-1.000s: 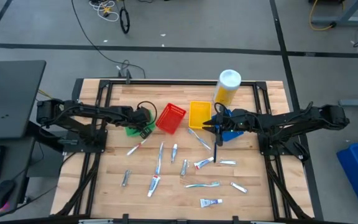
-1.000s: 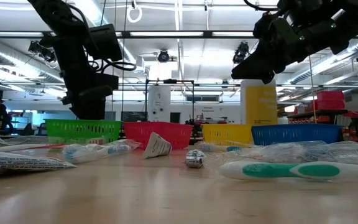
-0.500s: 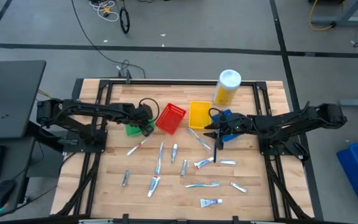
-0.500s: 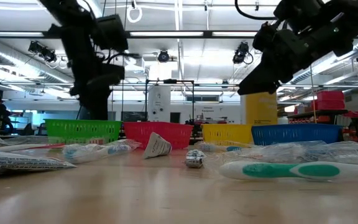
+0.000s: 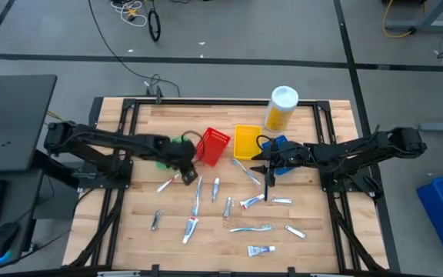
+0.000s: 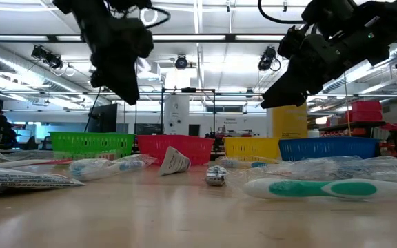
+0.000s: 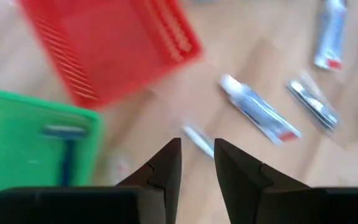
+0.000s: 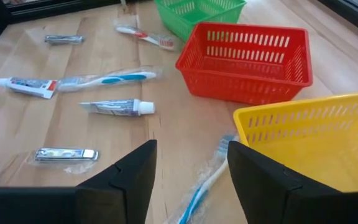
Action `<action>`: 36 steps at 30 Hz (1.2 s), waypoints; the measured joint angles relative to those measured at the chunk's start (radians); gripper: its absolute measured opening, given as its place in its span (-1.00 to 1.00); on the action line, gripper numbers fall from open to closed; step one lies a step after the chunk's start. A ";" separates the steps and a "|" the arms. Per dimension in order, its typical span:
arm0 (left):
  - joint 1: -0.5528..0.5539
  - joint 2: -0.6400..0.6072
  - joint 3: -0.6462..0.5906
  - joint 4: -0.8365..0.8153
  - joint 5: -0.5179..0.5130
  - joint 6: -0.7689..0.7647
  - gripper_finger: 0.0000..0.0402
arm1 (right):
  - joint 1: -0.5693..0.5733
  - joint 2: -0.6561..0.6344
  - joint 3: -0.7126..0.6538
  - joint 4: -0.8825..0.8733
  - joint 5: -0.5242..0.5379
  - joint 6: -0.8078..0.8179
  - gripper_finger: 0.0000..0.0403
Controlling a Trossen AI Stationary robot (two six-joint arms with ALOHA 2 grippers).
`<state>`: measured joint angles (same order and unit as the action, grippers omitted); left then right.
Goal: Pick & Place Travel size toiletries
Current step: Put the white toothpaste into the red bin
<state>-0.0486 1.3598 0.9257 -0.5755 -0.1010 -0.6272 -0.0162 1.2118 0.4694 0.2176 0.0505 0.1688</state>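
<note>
Left gripper [image 5: 186, 158] hangs empty, fingers narrowly parted, beside red slatted plastic basket [image 5: 212, 146]; right gripper [image 5: 268, 158], half open and empty, near yellow bin [image 5: 246, 141]. Toiletries [image 5: 215, 188] lie scattered on wooden table [image 5: 329, 238]. Risk: narrow fingers nudge slim packets aside

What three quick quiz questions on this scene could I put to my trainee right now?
1. True or false: a razor already lies in the green bin.
2. What lies on the table just ahead of the open right hand? A) a wrapped toothbrush B) a comb C) a yellow bottle
3. Fill in: the left hand, slightly open above the table, holds ____.

Key: 1 true; 2 A; 3 nothing.
</note>
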 joint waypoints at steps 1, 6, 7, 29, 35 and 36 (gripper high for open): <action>-0.026 0.001 0.000 -0.001 -0.006 -0.027 -0.49 | 0.000 0.000 0.000 0.000 0.000 0.000 0.04; -0.152 0.001 0.000 0.011 -0.061 -0.165 -0.49 | 0.000 0.000 0.000 0.000 0.000 0.000 -0.01; -0.174 0.001 0.000 0.024 -0.070 -0.186 -0.49 | 0.000 0.000 0.000 0.000 0.000 0.000 -0.02; -0.313 0.228 0.002 0.419 -0.189 -0.232 -0.13 | 0.000 0.000 0.000 0.004 0.000 0.011 -0.02; -0.295 0.313 -0.001 0.509 -0.192 -0.195 -0.13 | 0.000 0.000 0.000 0.010 0.000 0.011 -0.01; -0.295 0.331 0.000 0.541 -0.191 -0.180 -0.13 | 0.000 0.000 0.000 0.010 0.000 0.011 -0.02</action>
<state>-0.3434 1.6912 0.9255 -0.0343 -0.2924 -0.8070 -0.0158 1.2118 0.4698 0.2276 0.0505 0.1802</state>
